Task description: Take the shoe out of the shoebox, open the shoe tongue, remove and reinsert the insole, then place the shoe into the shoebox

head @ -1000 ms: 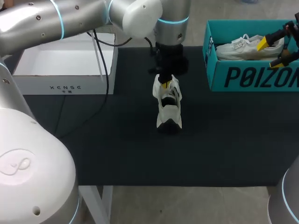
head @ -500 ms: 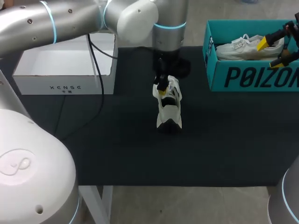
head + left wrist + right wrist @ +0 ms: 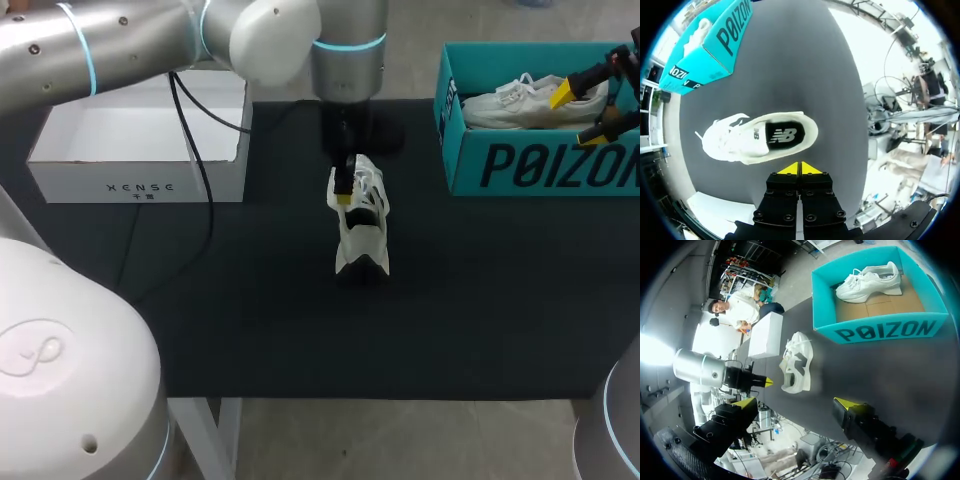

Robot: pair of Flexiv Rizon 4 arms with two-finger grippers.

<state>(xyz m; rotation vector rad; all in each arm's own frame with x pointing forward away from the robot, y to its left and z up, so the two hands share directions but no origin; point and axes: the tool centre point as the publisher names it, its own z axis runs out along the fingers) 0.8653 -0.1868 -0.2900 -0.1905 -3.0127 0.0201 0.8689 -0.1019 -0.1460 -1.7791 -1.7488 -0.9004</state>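
Hanging over the shoe (image 3: 362,225), left hand (image 3: 800,169) closed; right hand (image 3: 800,402) open by shoebox (image 3: 540,165); white box (image 3: 140,185) aside.

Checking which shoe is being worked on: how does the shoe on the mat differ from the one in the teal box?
The mat shoe stands on its sole, opening upward; the boxed shoe also sits upright in the teal box. The left pincer, shut, sits right beside the mat shoe; the right pincer, open, hangs apart from the boxed shoe. Both are white lace-up sneakers.
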